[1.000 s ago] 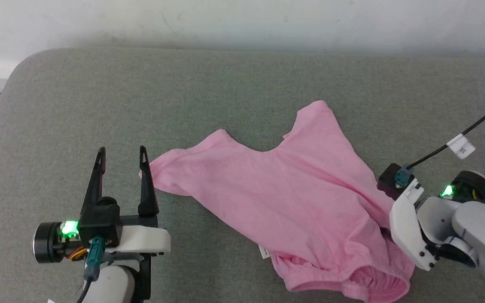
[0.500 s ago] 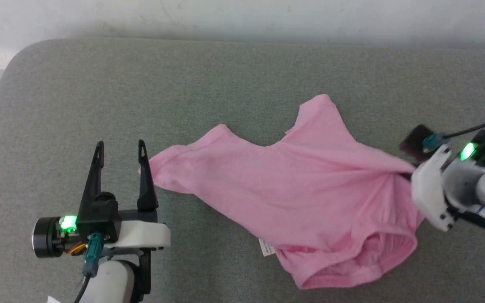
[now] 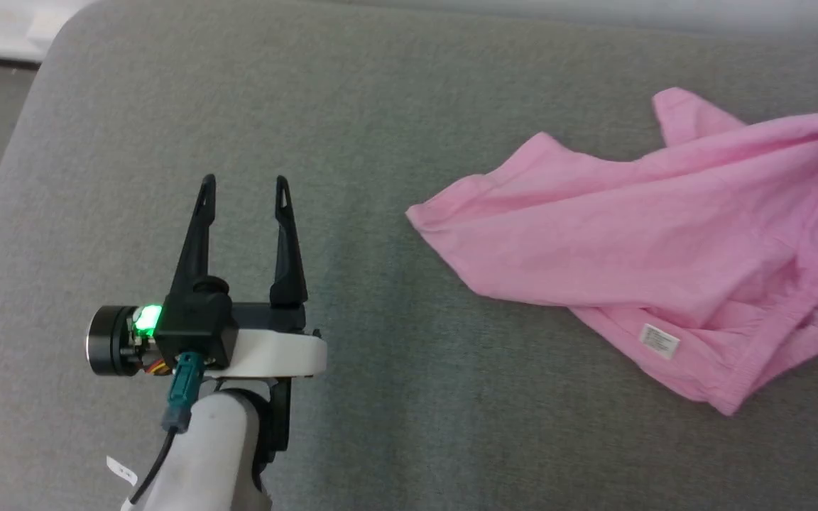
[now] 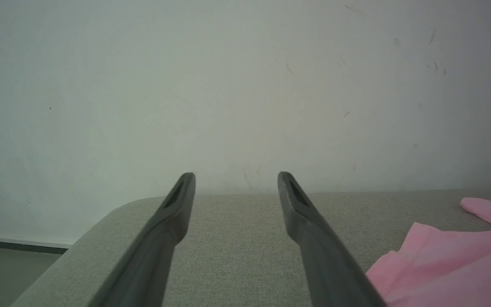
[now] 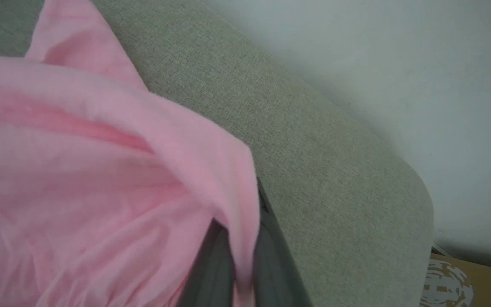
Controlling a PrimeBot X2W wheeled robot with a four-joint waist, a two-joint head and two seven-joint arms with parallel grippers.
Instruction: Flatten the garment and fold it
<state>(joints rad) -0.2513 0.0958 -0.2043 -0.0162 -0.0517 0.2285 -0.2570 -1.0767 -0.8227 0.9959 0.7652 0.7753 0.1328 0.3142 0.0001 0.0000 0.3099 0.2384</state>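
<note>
Lower left, the left gripper [image 3: 245, 186] points up-frame, fingers spread and empty. In the wrist view's bottom centre, the right gripper [image 5: 242, 260] pinches the garment [image 3: 629, 234]. Grey cushion [image 3: 380, 106], white wall [image 4: 245, 85].

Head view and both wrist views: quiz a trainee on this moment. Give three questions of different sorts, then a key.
1. True or false: the left pincer is shut on the garment.
2. What does the right pincer hold? A) a fold of the garment B) a cable C) nothing
3. Fill in: in the head view the garment lies to the left pincer's ____ side, apart from it.

Key
1. False: it is open over the grey cushion, touching no fabric.
2. A: pink fabric sits between its two closed fingers.
3. right
</note>
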